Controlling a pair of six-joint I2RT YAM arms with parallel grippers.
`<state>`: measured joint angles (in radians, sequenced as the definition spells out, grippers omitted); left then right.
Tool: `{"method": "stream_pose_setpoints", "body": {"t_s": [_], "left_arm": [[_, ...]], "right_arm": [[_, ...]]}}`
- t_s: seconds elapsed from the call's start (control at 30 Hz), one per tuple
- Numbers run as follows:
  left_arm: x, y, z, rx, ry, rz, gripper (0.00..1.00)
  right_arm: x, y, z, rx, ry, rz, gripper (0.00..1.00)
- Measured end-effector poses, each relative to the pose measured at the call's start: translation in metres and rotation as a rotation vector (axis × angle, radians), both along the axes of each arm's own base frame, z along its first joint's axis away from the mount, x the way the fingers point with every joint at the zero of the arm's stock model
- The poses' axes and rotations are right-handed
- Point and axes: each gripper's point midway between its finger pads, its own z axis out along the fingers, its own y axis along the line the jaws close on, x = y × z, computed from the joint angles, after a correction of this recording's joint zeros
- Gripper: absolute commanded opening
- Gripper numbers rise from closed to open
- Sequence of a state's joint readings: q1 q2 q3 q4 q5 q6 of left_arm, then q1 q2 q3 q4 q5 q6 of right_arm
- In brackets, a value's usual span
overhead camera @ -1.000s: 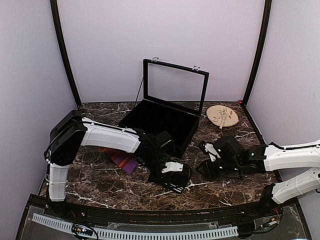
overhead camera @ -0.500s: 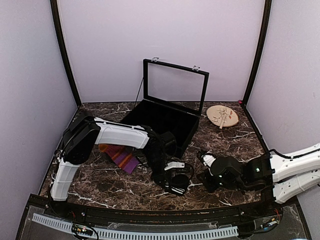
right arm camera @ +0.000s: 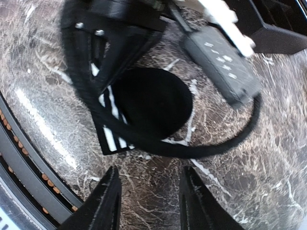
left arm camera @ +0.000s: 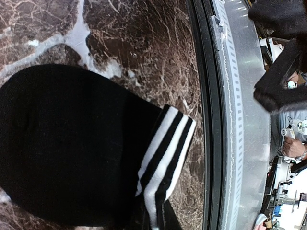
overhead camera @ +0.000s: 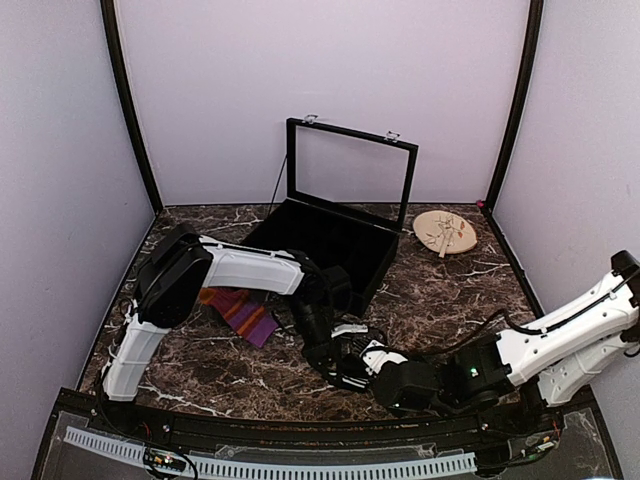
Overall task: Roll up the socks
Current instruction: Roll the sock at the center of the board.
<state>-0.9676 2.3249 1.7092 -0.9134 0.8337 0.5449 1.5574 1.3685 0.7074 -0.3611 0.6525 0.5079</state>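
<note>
Since the earlier frame the right arm has swung in from the right-hand side of the table to the near edge. The right gripper (right arm camera: 149, 203) now sits just beside the left gripper (overhead camera: 343, 368). The left arm has shifted only slightly.

Left fingers: closed narrow, pinching the cuff of the black fabric sock (left arm camera: 72, 143) with thin white cuff stripes. That sock lies flat on the dark brown marble-pattern table (overhead camera: 200, 375).

Right fingers (right arm camera: 111, 201): parted, holding nothing. The same sock is just ahead of them, not touching.

Striped purple, orange and red fabric sock (overhead camera: 238, 312): well behind the left fingers, partly under that arm.

Markings on the grey module (right arm camera: 218, 52) at the left wrist: too blurred to read.
</note>
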Motion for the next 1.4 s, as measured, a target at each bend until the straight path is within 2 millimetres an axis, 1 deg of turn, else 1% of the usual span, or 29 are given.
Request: {"method": "stream_pose_setpoints", "body": {"t_s": [0.13,0.37,0.63,0.83,1.1,1.27,1.4], "left_arm": [[0.000,0.001,0.000,0.008,0.019,0.004,0.05],[-0.001,0.001,0.000,0.019,0.041,0.008,0.05],[-0.001,0.002,0.000,0.023,0.063,0.014,0.05],[-0.001,0.002,0.000,0.024,0.068,0.016,0.05],[0.000,0.003,0.000,0.025,0.078,0.021,0.05],[0.001,0.002,0.000,0.023,0.082,0.023,0.05],[0.001,0.002,0.000,0.023,0.090,0.027,0.05]], "right_arm": [[-0.003,0.009,-0.007,-0.055,-0.013,0.046,0.45],[-0.008,0.021,-0.025,-0.152,-0.021,0.127,0.51],[-0.009,0.036,-0.037,-0.207,-0.023,0.185,0.51],[-0.002,0.036,-0.049,-0.239,-0.002,0.192,0.50],[0.008,0.036,-0.052,-0.232,0.028,0.181,0.48],[0.010,0.035,-0.059,-0.242,0.049,0.182,0.44],[0.011,0.038,-0.061,-0.228,0.068,0.182,0.41]]}}
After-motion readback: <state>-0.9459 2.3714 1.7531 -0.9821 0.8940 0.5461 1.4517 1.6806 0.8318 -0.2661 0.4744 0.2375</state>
